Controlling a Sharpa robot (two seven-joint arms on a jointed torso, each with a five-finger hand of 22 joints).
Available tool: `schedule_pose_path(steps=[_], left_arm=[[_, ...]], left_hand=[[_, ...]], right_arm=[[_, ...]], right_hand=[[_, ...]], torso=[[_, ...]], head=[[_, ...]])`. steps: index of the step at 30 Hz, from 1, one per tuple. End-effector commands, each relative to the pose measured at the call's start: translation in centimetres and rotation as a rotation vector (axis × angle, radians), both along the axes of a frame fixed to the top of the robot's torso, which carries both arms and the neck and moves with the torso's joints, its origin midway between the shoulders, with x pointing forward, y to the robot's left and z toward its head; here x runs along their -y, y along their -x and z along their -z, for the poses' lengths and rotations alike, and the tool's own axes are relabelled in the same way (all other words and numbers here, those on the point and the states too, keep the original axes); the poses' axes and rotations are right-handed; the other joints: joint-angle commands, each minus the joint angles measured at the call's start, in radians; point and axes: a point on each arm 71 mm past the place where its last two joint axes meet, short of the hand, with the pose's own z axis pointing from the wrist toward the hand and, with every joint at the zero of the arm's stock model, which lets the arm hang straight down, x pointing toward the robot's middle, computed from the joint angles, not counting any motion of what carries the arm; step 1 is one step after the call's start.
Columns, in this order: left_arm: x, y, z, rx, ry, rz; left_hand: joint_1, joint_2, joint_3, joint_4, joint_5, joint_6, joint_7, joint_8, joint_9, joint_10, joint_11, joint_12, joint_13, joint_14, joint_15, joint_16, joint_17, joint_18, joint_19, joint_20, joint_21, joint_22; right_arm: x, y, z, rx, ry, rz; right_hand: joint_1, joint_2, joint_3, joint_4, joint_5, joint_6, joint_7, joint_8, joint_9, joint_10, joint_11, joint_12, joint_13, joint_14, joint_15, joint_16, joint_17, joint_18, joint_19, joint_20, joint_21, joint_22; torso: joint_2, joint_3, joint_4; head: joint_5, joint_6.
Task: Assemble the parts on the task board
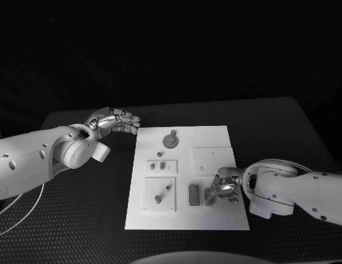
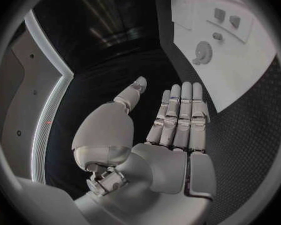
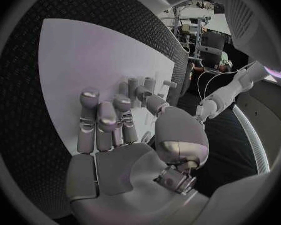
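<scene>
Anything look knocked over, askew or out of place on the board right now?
Nothing stands out. The task board lies flat and square on the table, and the gear-like part and the other small parts sit on it in order.

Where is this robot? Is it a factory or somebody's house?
Probably a robot test lab, not a house. A white task board with small grey parts lies on a black table, and desks with equipment stand behind.

Board far end: the task board (image 1: 210, 135) is bare around the round part (image 1: 170, 139).
Near right corner: the right hand (image 1: 222, 190) crowds the upright part (image 1: 194, 194), perhaps touching it.
Left flank: the left hand (image 1: 117, 121) hovers over the table (image 1: 75, 220), apart from the board.
</scene>
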Motion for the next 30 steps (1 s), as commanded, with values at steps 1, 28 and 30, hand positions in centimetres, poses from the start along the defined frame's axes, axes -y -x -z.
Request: schedule_pose_path(steps=[1,28,30], left_arm=[[0.23,0.03,-0.10,0.000,0.010,0.016],[0.21,0.05,-0.11,-0.001,0.009,0.015],[0.21,0.05,-0.11,-0.001,0.009,0.014]], left_hand=[[-0.005,0.001,0.006,0.002,-0.005,-0.001,-0.004,0.007,-0.001,0.004,0.000,-0.003,-0.001,0.005,0.004,-0.004,0.001,0.011,-0.008,0.001,0.002,-0.001],[-0.006,0.000,0.006,0.002,-0.005,-0.002,-0.004,0.007,-0.001,0.004,0.000,-0.003,-0.001,0.005,0.005,-0.006,0.003,0.011,-0.009,0.001,0.002,-0.002],[-0.006,0.000,0.006,0.002,-0.005,-0.002,-0.004,0.007,-0.001,0.004,0.000,-0.003,-0.001,0.005,0.005,-0.006,0.003,0.011,-0.009,0.001,0.002,-0.002]], right_arm=[[-0.29,0.04,-0.05,0.006,-0.022,-0.005],[-0.40,-0.01,0.00,0.000,-0.030,-0.005],[-0.41,0.00,0.01,-0.001,-0.030,-0.006]], right_hand=[[0.017,0.020,0.048,-0.044,0.003,-0.052,0.047,0.000,-0.002,0.006,0.001,0.002,0.001,0.004,-0.003,0.005,0.001,0.037,0.001,-0.007,0.005,0.018],[-0.055,-0.164,0.066,0.099,0.002,-0.062,0.049,-0.002,-0.018,-0.002,0.002,-0.005,-0.002,0.007,-0.002,-0.006,-0.006,0.037,0.015,-0.012,-0.013,0.008],[-0.053,-0.178,0.069,0.113,0.002,-0.062,0.049,-0.002,-0.018,-0.002,0.003,-0.004,-0.001,0.008,-0.002,-0.007,-0.007,0.037,0.015,-0.013,-0.014,0.008]], torso=[[0.000,0.0007,-0.0008],[0.000,-0.0005,0.0000],[0.000,-0.0005,0.0000]], head=[[0.000,0.000],[0.000,-0.002],[0.000,-0.002]])
